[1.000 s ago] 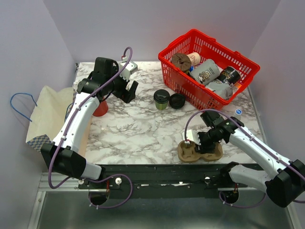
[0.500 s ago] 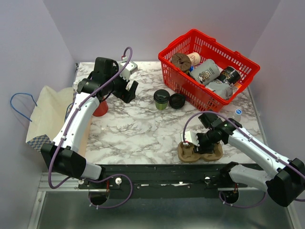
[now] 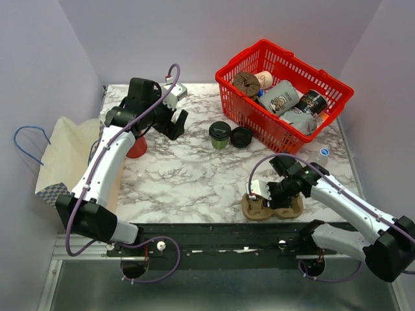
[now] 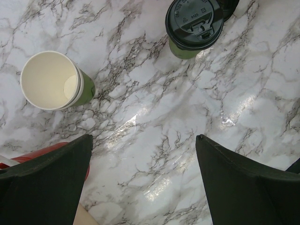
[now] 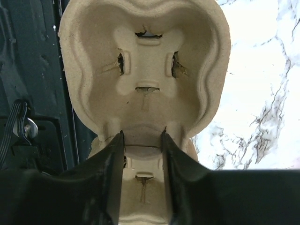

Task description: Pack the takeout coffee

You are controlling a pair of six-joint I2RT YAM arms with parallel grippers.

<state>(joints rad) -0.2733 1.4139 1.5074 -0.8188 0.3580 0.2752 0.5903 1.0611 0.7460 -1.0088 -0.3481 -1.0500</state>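
While our right gripper pinches the cup carrier, our left gripper hangs spread. The takeout coffee stands at its one o'clock.

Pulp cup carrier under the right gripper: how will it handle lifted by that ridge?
Probably light and fairly stiff: the pulp cup carrier is thin moulded fibre, empty. Torn slot edges suggest the ridge may crush or tear in the right gripper.

The table was glossy and marble-patterned. The cup tray was rough, matt paper pulp. The coffee cup was paper, and its lid smooth black plastic.
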